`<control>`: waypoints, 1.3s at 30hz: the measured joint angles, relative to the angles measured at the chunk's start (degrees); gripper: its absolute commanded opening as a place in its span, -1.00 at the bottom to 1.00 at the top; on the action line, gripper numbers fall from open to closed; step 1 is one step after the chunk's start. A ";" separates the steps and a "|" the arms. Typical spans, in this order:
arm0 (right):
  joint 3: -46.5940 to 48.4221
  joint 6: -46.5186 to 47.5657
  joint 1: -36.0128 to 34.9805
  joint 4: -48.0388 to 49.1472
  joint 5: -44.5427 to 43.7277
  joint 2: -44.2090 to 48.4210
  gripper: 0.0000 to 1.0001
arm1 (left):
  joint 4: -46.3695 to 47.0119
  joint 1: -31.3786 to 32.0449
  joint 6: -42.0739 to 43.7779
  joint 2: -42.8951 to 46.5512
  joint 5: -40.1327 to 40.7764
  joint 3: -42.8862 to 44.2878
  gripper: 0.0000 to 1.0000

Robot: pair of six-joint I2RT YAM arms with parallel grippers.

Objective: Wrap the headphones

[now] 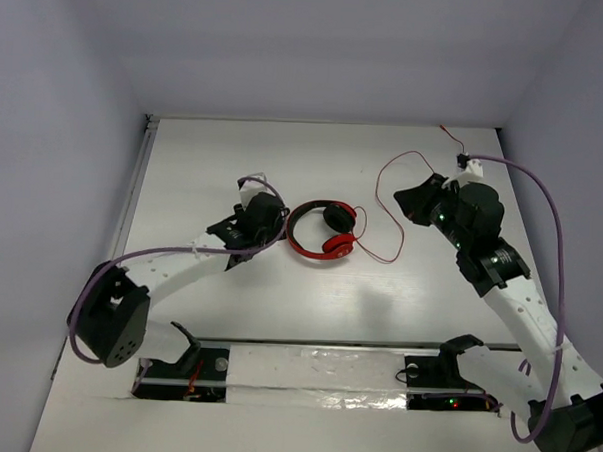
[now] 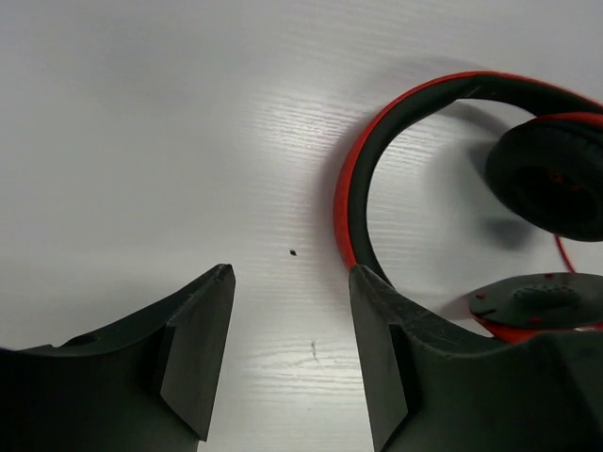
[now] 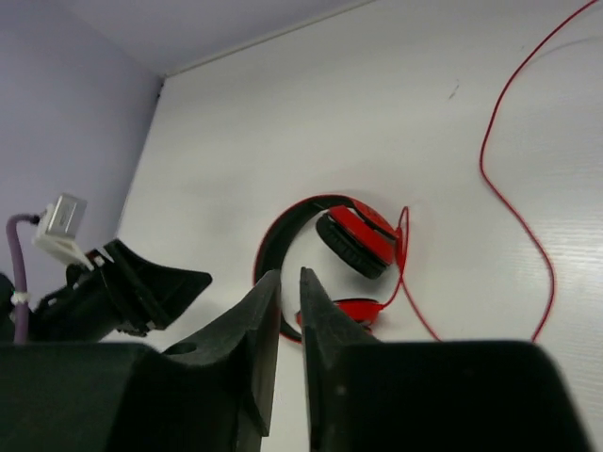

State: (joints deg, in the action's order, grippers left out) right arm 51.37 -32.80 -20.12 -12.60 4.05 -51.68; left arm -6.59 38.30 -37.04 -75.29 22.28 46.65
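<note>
Two arms at near edge of white table (image 1: 235, 153). Left gripper (image 2: 287, 273) parted, empty, just beside headphones (image 1: 321, 232) at mid-table. Right gripper (image 3: 290, 278) nearly clenched, holds nothing. Cable (image 1: 377, 184) loops twd far edge; bare room to left; walls (image 1: 319, 47) on 3 sides.

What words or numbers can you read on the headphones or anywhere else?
None: no word, number, brand or sign can be read in any view.
The headphones show no readable logo or label.
The black ear pad has only tiny red specks, too small and blurred to read.
</note>
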 measured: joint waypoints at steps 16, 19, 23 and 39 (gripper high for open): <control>-0.28 0.44 -3.21 3.23 -0.39 -0.09 0.32 | 5.05 0.90 4.42 -23.54 -2.64 10.36 0.04; -0.66 0.44 -3.21 3.65 -0.35 -0.15 0.32 | 5.49 1.20 4.94 -25.66 -3.54 10.91 0.03; -0.76 0.44 -3.21 3.85 -0.35 -0.20 0.30 | 5.99 1.44 5.49 -28.06 -3.87 12.26 -0.06; -1.86 0.50 -3.21 4.57 -0.50 0.59 -0.34 | 6.47 1.84 6.43 -30.03 -0.74 13.86 -1.00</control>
State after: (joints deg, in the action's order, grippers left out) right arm 49.52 -32.29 -23.33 -8.03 3.55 -51.09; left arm -0.12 40.14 -30.61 -105.32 21.54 60.51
